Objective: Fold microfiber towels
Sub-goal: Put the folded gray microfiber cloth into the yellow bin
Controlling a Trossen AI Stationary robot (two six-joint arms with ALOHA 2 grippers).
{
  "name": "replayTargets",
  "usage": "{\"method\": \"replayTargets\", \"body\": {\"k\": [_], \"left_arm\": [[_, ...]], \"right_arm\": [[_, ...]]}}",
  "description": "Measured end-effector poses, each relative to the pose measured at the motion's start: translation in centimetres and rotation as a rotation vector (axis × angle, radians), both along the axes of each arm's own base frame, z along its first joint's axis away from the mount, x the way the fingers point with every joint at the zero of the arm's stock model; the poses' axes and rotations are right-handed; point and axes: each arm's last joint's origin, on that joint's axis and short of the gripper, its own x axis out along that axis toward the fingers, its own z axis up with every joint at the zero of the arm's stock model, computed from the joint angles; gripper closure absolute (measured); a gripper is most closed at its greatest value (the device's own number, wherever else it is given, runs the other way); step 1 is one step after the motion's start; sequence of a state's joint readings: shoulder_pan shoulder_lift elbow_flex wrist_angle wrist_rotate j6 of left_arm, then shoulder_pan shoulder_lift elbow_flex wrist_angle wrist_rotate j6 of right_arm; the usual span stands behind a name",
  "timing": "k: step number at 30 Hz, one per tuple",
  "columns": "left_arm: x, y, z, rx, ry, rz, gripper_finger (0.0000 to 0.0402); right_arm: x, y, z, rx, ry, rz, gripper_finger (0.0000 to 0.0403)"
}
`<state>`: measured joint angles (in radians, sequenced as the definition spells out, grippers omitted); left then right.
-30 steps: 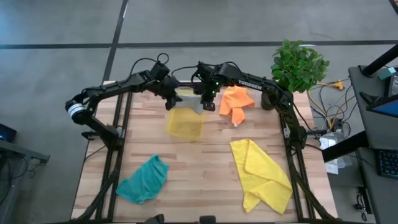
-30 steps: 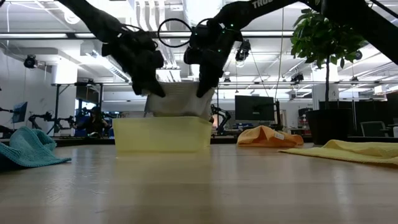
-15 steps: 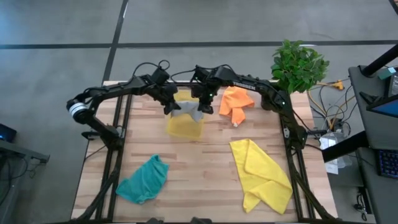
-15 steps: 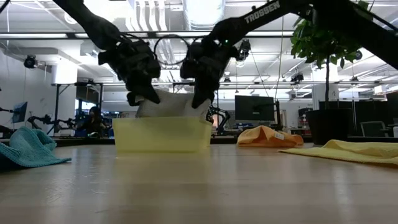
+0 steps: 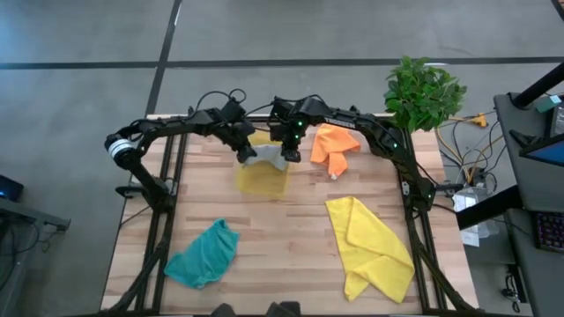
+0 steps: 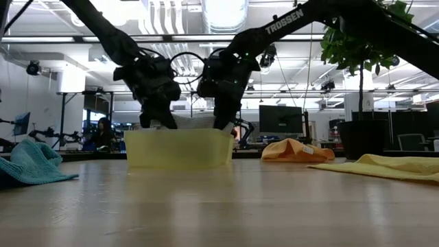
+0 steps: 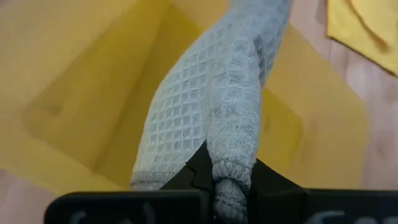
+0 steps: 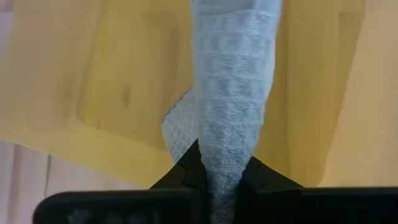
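- Table (image 5: 291, 238): pale wood planks, filling the middle of the high view, with dark arm frames along its left and right edges.
- Potted plant (image 5: 423, 92): green and leafy, at the table's upper right corner.
- Yellow towel (image 5: 370, 246): the biggest cloth, crumpled, in the lower right part of the table.
- Teal towel (image 5: 204, 254): bunched, lower left part of the table, well apart from the others.
- Orange towel (image 5: 335, 147): crumpled, upper centre-right, just right of the tray.
- Tray (image 5: 262, 178): translucent yellow plastic, upper centre of the table; in the low view it sits flat on the table, left of centre.
- Grey towel (image 5: 267, 157): waffle-textured, stretched between the two pincers over the far part of the tray, its lower part reaching down into the tray.
- Left pincer (image 5: 244, 154): at the tray's upper left, fingers clamped together on one end of the grey towel.
- Right pincer (image 5: 290, 155): at the tray's upper right, fingers clamped on the other end of the grey towel.
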<state>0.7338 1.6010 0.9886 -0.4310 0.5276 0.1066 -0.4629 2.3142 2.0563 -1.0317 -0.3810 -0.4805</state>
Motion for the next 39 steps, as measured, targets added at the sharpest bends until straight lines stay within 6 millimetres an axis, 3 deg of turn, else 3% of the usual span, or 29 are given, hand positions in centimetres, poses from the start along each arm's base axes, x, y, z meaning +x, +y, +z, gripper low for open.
{"method": "replayTargets", "body": {"k": [10,21,32,39], "left_arm": [[0.5,0.5,0.7,0.02,-0.062,0.065,0.0397],[0.5,0.0,0.9,-0.208,-0.124,0.084,0.0397],[0.0,-0.8,0.6,-0.372,-0.1,0.06,0.0397],[-0.4,-1.1,-0.3,-0.376,-0.068,0.077,0.0397]], "right_arm": [[0.2,-0.6,0.0,-0.039,-0.034,-0.007,0.0372],[-0.4,0.0,-0.1,0.081,-0.01,0.028,0.03],[-0.3,0.4,0.1,0.289,-0.098,0.065,0.0345],[-0.3,0.4,-0.8,0.297,-0.083,0.023,0.0349]]}}
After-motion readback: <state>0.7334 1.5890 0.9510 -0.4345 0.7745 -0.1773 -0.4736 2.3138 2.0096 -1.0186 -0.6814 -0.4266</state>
